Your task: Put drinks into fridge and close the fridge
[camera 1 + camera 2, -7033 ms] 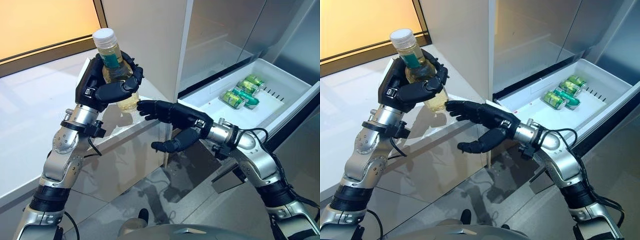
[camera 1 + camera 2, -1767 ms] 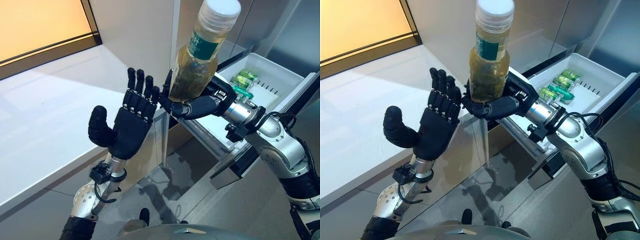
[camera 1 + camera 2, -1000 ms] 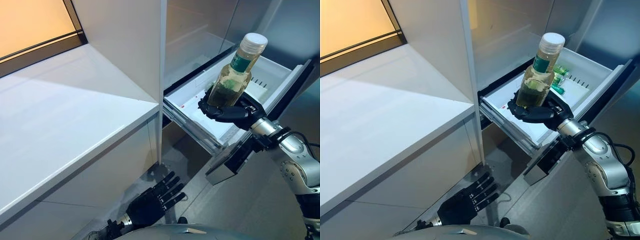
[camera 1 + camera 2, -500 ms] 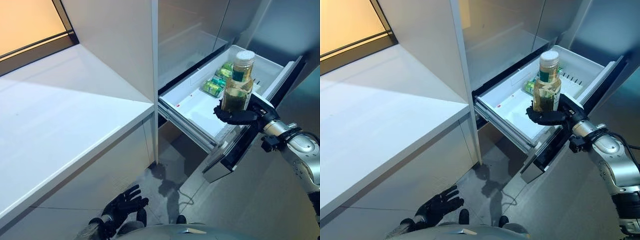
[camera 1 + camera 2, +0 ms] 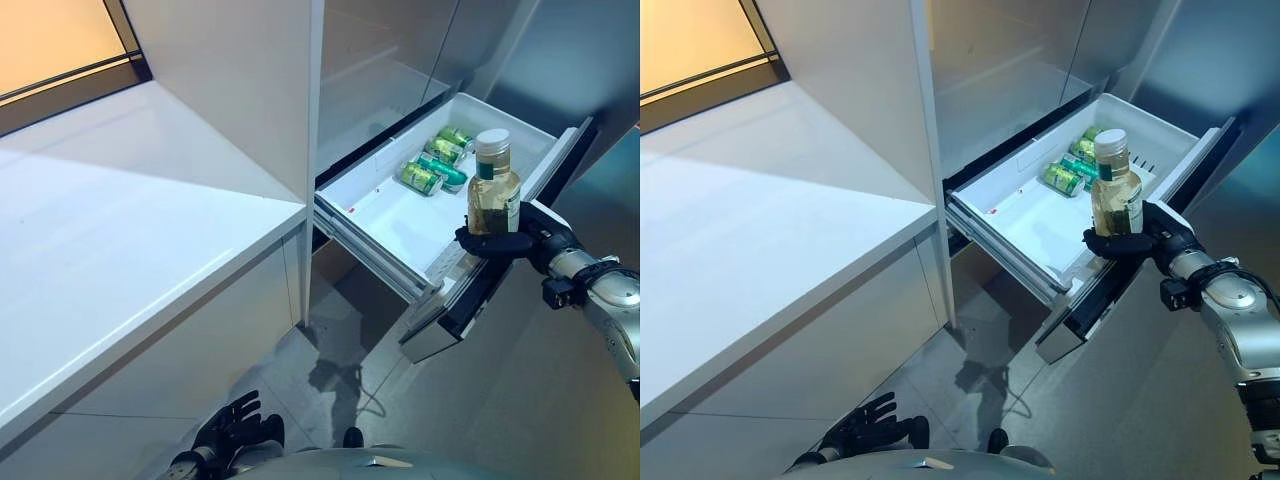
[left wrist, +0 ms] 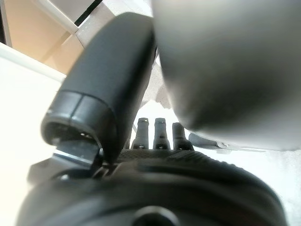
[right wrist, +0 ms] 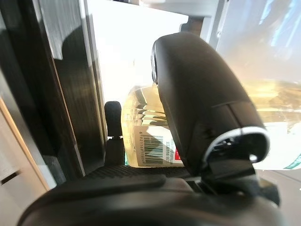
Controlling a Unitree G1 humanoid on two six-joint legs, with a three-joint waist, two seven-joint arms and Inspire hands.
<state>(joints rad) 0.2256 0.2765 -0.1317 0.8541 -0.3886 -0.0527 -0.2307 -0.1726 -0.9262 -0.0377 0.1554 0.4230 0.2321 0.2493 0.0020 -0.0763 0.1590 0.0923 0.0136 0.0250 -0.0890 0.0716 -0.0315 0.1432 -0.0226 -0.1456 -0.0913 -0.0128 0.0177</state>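
above the front edge of the open fridge drawer (image 5: 372, 205), the right hand (image 5: 520, 240) grips the bottle (image 5: 492, 198) upright, near the cans (image 5: 432, 168) lying inside. releasing here could tip it onto them. the left hand (image 5: 225, 437) hangs relaxed, well below the drawer.

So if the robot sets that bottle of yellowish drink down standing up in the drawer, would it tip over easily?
Probably somewhat. The bottle is tall and narrow with a white cap, so it may topple when the drawer slides shut. It looks nearly full, so likely heavy. The cans already lie flat; laid down, it could roll.
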